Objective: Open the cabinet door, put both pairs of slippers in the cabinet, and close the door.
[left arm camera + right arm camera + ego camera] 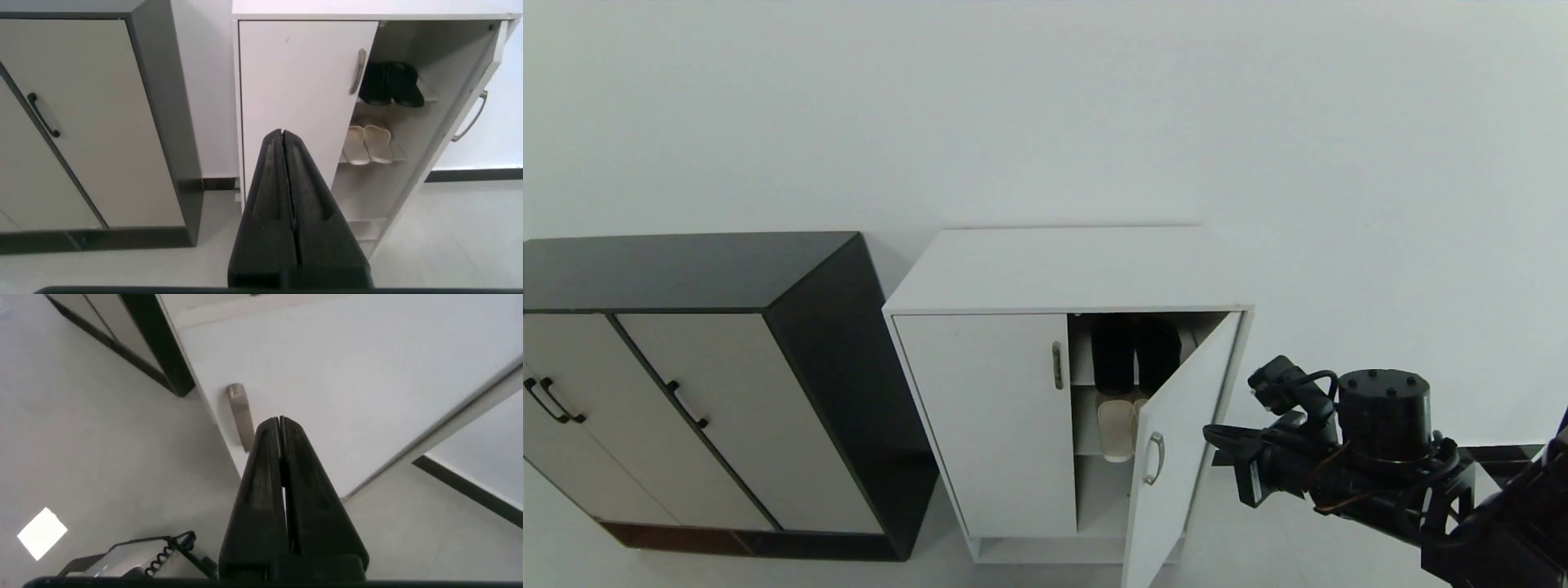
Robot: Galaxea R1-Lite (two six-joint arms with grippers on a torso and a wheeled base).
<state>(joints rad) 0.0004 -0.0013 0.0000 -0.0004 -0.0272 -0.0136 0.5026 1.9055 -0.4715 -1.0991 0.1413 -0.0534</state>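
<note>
Door [1176,441]: ajar
Black slippers [1135,353]: in cabinet [1045,269]
White slippers [1116,429]: their 6 o'clock
Right gripper [280,429]: jaws together, door's 3 o'clock
Left gripper [282,139]: jaws together

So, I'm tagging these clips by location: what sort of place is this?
Likely a home-style entryway or a mock-up: a white shoe cabinet holding black slippers and white slippers, a dark cabinet beside it, a bare white wall.
</note>
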